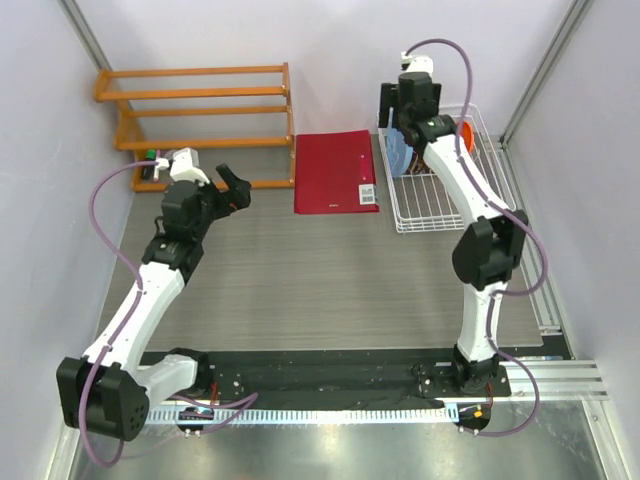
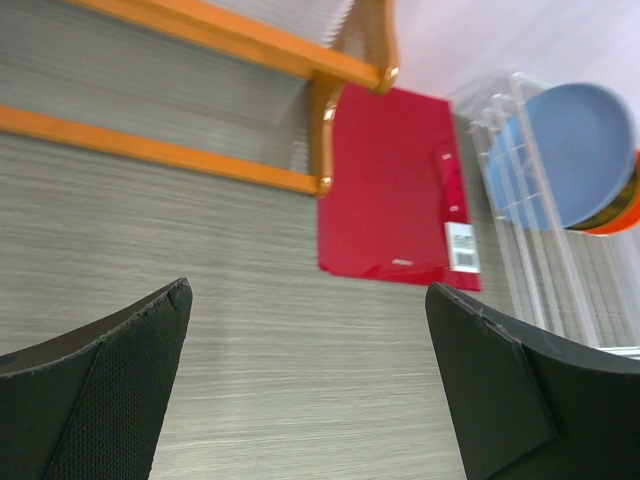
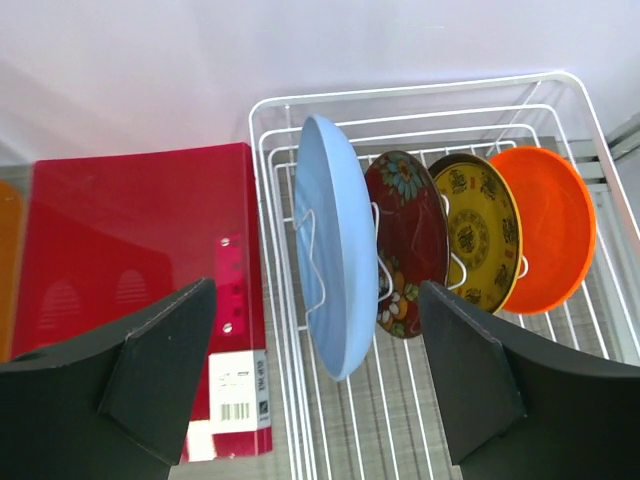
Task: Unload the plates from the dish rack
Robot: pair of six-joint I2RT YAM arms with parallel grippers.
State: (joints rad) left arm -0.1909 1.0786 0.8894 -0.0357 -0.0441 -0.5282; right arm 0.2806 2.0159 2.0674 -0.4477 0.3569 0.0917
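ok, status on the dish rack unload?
Left gripper open, empty, over table. Right gripper open, lined up on light blue plate. All four plates upright in dish rack. Nothing in the way.

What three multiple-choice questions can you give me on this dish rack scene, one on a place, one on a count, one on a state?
1. Where does the red folder lie? A) between the orange wooden shelf and the dish rack B) inside the rack C) on the shelf
2. How many plates stand in the rack? A) two B) three C) four
3. How are the right fingers? A) open B) shut on a plate C) shut on the folder
1 A, the top view shows it flat between them. 2 C, light blue plate, red floral plate, yellow patterned plate and orange plate stand there. 3 A, a wide gap parts them.
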